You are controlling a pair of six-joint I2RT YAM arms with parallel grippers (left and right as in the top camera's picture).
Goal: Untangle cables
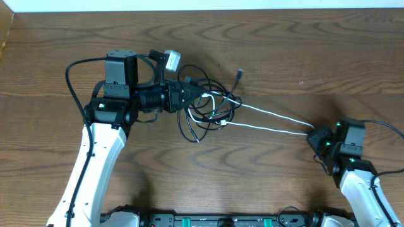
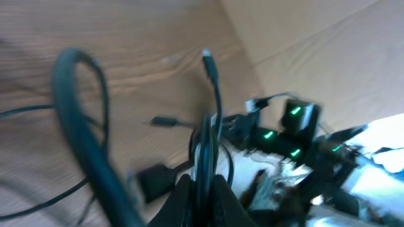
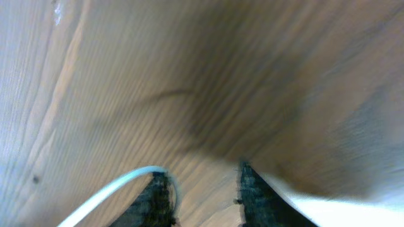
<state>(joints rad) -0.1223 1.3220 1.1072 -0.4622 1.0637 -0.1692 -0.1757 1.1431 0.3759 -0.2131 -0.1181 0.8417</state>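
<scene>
Overhead view: a tangle of thin black cords hangs from the left end effector above the brown wooden worktop; a thin white cord stretches rightward from it.
Left end effector: clamped tight on a black loop, apparently anchoring the tangle.
Right end effector: fingers parted; the white cord's bend rests against one fingertip, seemingly ungripped.
Likely purpose: drawing the white cord clear.

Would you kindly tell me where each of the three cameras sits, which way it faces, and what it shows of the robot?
Overhead: above the table, looking straight down; left arm, right arm, black cables, white cable.
Left wrist: looks along left gripper, shut on black cables, toward the right arm.
Right wrist: looks down at table past open right gripper.
Shared: white cable, overhead and right wrist.
</scene>
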